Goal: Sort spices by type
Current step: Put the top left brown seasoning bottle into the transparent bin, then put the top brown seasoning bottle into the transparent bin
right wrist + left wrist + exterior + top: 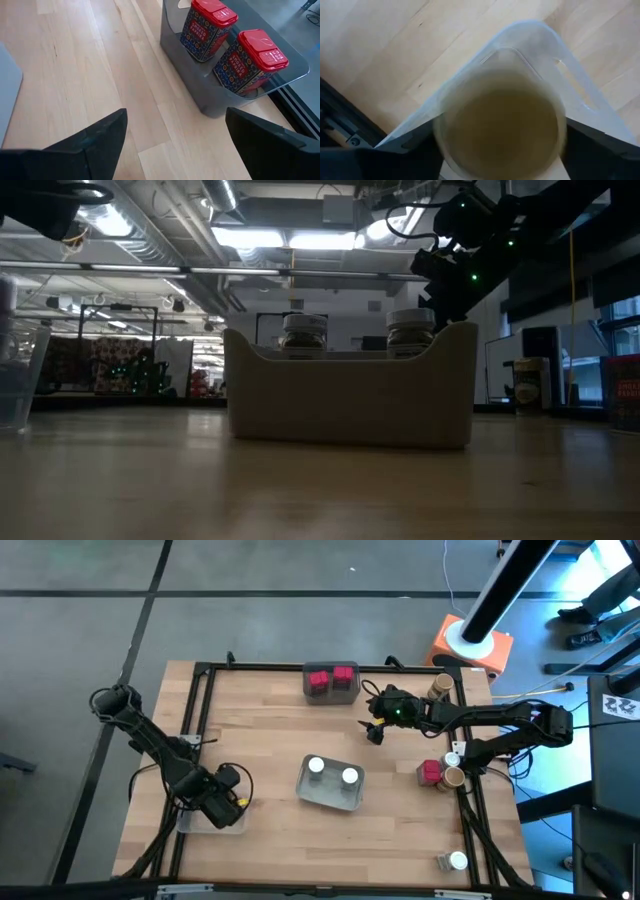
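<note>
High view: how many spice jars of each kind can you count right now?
Red blocky spice jars: 3
Round white-topped spice jars: 4
Round tan-topped spice jars: 3, one in the clear plastic tray
Total: 10

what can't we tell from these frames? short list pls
- Left hand: the high view shows only its housing over the clear tray; whether it grips the tan-topped jar is unclear, since the left wrist view is blurred.
- White-topped jars in the grey tray: the tray wall hides their lower halves in the low view.
- Jar at the table's near right corner: too small to read its label.
</note>
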You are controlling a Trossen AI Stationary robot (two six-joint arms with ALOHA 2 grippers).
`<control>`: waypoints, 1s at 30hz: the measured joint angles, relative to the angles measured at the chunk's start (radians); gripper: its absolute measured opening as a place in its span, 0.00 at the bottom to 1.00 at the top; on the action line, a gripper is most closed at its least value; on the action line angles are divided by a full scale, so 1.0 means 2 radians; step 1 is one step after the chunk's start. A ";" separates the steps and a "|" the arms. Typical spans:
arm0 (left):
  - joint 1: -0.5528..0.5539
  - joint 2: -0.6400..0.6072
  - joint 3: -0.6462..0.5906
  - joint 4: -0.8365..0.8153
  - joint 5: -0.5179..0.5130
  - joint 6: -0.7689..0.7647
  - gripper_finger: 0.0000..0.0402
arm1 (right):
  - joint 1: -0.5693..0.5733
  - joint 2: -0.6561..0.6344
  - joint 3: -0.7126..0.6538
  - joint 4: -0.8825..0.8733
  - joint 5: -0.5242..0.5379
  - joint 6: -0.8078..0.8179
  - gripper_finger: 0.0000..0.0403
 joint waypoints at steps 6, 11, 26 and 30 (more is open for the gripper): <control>0.000 0.000 0.000 0.002 0.000 0.005 0.83 | 0.000 0.000 0.000 0.000 0.000 0.000 0.84; 0.000 -0.003 0.025 -0.025 0.000 0.018 0.82 | 0.000 0.000 0.000 0.000 0.000 0.000 0.84; 0.081 -0.079 0.110 -0.065 -0.187 0.210 0.82 | 0.000 0.000 0.000 -0.002 0.000 0.011 0.84; 0.137 -0.092 0.110 -0.024 -0.227 0.325 0.82 | 0.000 0.000 0.000 -0.006 -0.009 0.021 0.84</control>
